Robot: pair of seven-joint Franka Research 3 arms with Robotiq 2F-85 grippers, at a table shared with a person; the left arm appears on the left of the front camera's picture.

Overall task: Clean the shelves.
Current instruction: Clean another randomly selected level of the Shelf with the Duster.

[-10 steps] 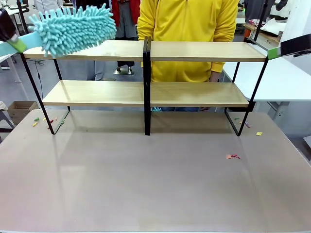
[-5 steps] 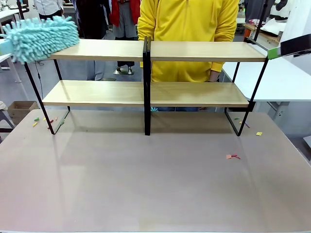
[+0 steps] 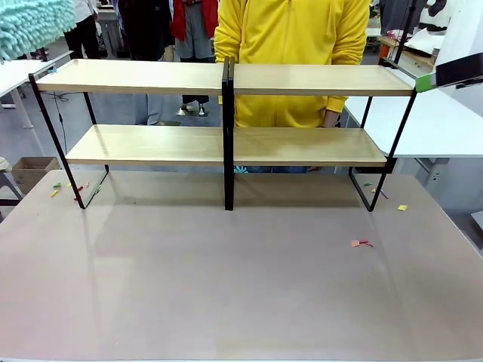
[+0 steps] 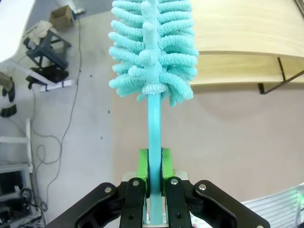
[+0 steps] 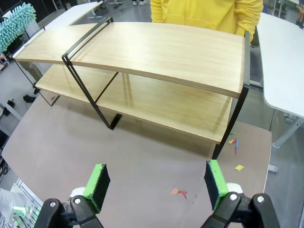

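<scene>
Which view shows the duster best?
Left wrist view: the teal duster shows close up, head and handle, clamped in the jaws of the left gripper. The front view catches part of its head at top left; the right wrist view, a far-off bit.

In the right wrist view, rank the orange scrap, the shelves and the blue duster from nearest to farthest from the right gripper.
1. orange scrap, on the tabletop just ahead of the right gripper.
2. shelves, across the middle.
3. blue duster, far top-left corner, beyond the shelves' end.

Bright, even light; edges seemingly bowed
</scene>
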